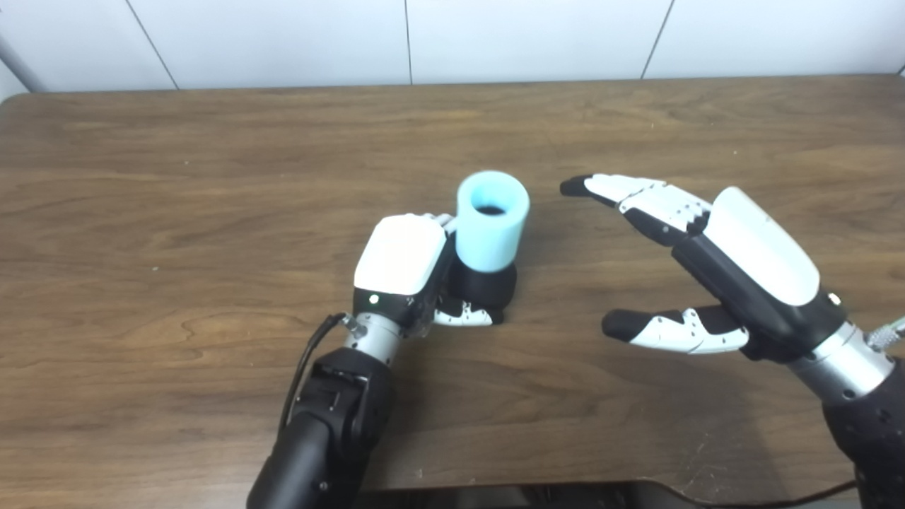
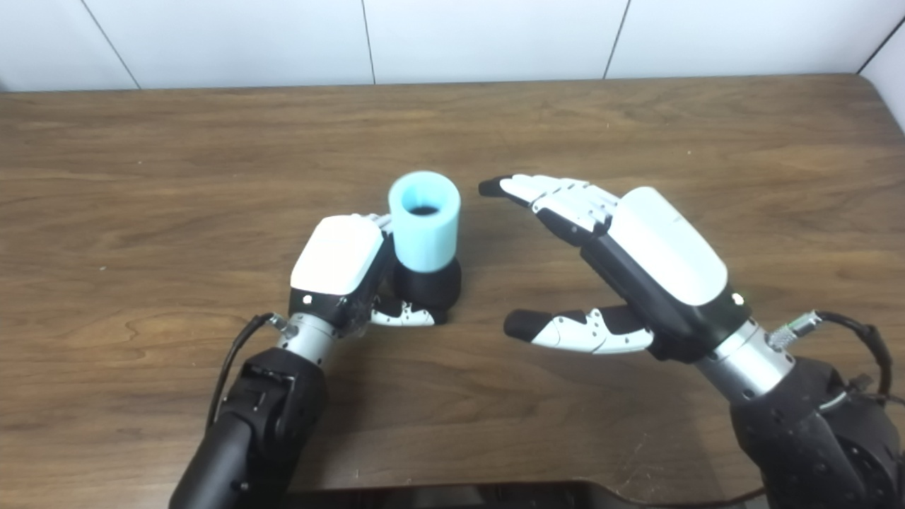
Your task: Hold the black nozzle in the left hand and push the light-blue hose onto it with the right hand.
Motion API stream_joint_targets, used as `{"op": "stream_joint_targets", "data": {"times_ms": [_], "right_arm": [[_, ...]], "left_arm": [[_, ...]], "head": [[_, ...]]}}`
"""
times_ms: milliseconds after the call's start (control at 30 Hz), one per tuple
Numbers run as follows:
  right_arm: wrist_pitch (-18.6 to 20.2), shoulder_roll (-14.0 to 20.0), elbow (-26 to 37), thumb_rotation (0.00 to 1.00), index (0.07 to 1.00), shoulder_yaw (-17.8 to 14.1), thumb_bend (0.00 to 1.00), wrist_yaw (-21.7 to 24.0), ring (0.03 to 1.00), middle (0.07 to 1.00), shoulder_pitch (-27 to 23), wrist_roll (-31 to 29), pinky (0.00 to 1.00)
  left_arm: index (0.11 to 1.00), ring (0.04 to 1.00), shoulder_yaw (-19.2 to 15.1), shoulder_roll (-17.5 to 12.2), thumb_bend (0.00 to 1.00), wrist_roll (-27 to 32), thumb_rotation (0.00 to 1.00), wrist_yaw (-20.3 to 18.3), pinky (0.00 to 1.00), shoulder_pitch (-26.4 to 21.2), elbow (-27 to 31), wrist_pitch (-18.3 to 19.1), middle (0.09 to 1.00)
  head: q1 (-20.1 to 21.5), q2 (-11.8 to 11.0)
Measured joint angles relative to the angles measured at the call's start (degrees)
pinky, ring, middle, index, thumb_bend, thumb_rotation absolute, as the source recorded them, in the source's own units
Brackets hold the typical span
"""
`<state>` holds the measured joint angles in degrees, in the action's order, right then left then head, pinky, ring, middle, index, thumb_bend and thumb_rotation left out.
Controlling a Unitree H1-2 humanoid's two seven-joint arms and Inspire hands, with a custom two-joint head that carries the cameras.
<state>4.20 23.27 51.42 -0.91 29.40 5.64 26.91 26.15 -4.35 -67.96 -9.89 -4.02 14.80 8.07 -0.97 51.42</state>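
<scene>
In the left eye view, the left hand (image 1: 403,265) grips the black nozzle (image 1: 484,286) on the table (image 1: 177,212), with the light-blue hose (image 1: 493,220) seated upright on it. In the right eye view, the right hand (image 2: 636,272) hangs spread and empty just beside the hose.

Hose (image 1: 492,220) atop nozzle (image 1: 484,286); right hand (image 1: 707,265) beside

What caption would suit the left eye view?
Left hand grips the black nozzle topped by the light-blue hose; the open right hand waits beside it.
</scene>
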Motion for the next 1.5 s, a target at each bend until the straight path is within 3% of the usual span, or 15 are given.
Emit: {"op": "stream_joint_targets", "data": {"times_ms": [167,500,700,933,1067,1167,1267,1367,1500], "right_arm": [[-0.08,0.18,-0.31,1.00,0.900,-0.10,0.46,-0.01,0.875,0.895,0.45,-0.20,0.86],[-0.02,0.52,-1.25,1.00,0.906,-0.10,0.47,0.00,0.875,0.898,0.49,-0.14,0.87],[0.01,0.51,-1.66,1.00,0.901,-0.06,0.47,0.00,0.878,0.896,0.47,-0.14,0.87],[0.10,0.27,-2.06,1.00,0.885,-0.48,0.48,-0.44,0.857,0.882,0.51,-0.01,0.85],[0.13,0.16,-2.45,1.00,0.895,-1.36,0.47,-0.77,0.869,0.892,0.79,-0.05,0.86],[0.14,0.14,-3.23,1.00,0.898,-1.65,0.47,-1.18,0.894,0.908,1.30,-0.56,0.88],[0.49,-0.21,-4.36,1.00,0.921,-1.92,0.49,-1.43,0.908,0.924,1.62,-1.83,0.89],[1.38,-1.52,-5.64,1.00,0.974,-2.75,0.54,-2.61,0.898,0.941,1.78,-4.36,0.81],[2.76,-2.70,-9.24,1.00,0.999,-2.92,0.53,-3.40,0.923,0.975,2.33,-6.10,0.83]], "left_arm": [[0.858,0.851,-0.11,-0.91,0.93,0.16,0.39,-0.39,0.93,-1.03,1.42,-0.41,0.835],[0.893,0.887,-1.88,-3.02,0.94,-1.77,0.43,-6.19,0.99,-3.56,7.62,-1.01,0.876],[0.958,0.964,-6.05,-4.23,0.93,-2.00,0.50,-10.77,1.00,-3.60,9.86,-0.29,0.951],[0.964,0.970,-13.11,-7.61,0.95,1.02,0.53,-11.38,1.00,-3.38,10.18,0.11,0.956],[0.977,0.951,-17.80,-10.96,0.97,3.40,0.56,-11.40,0.99,-3.16,10.36,0.16,0.944],[0.986,0.943,-20.95,-12.94,1.00,5.80,0.57,-11.37,0.99,-2.60,10.40,0.47,0.937],[0.966,0.915,-23.61,-13.03,1.00,9.48,0.57,-11.14,0.94,-1.37,10.60,1.40,0.914],[0.944,0.892,-28.13,-10.08,0.97,19.20,0.53,-10.42,0.81,0.14,11.89,3.15,0.904],[0.932,0.873,-34.03,-4.69,0.86,34.95,0.58,-8.67,0.80,0.97,12.54,6.43,0.885]], "head": [[-0.17,-0.18],[-0.79,-0.53],[-0.79,-0.70],[-0.70,-0.79],[-0.70,-0.79],[-0.35,-1.05],[-0.35,-1.14],[-0.35,-1.14],[0.00,-1.23]]}}
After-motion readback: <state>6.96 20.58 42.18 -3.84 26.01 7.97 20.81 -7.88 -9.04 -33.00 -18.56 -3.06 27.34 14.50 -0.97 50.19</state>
